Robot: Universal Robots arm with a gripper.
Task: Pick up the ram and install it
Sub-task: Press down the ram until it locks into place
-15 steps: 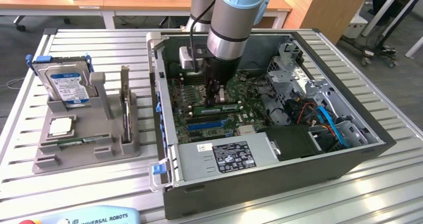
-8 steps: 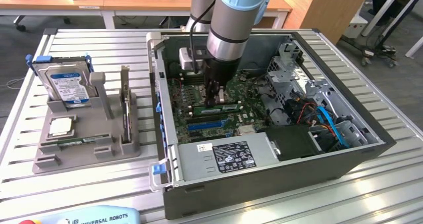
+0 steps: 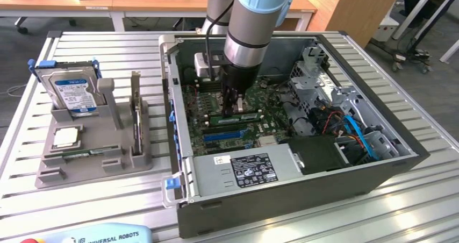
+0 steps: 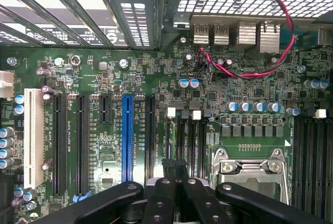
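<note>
In the exterior view my gripper [image 3: 229, 113] reaches down into the open computer case [image 3: 287, 200], onto the motherboard. Its dark fingers are shut together. Right beside the fingertips, a green ram [image 3: 245, 115] with a white label stands on edge in a slot of the board. I cannot tell whether the tips touch it. In the wrist view the shut gripper [image 4: 174, 168] hovers over the black memory slots [image 4: 190, 141] next to the processor socket [image 4: 255, 169]. There the gripper body hides part of the ram.
A grey holder [image 3: 93, 170] stands on the table at the exterior view's left. It carries a blue-labelled hard drive [image 3: 72, 90], a square silver chip [image 3: 66, 137] and another green stick [image 3: 75, 155]. Inside the case are the power supply [image 3: 240, 170], drive cages [image 3: 315, 81] and blue cables [image 3: 358, 135].
</note>
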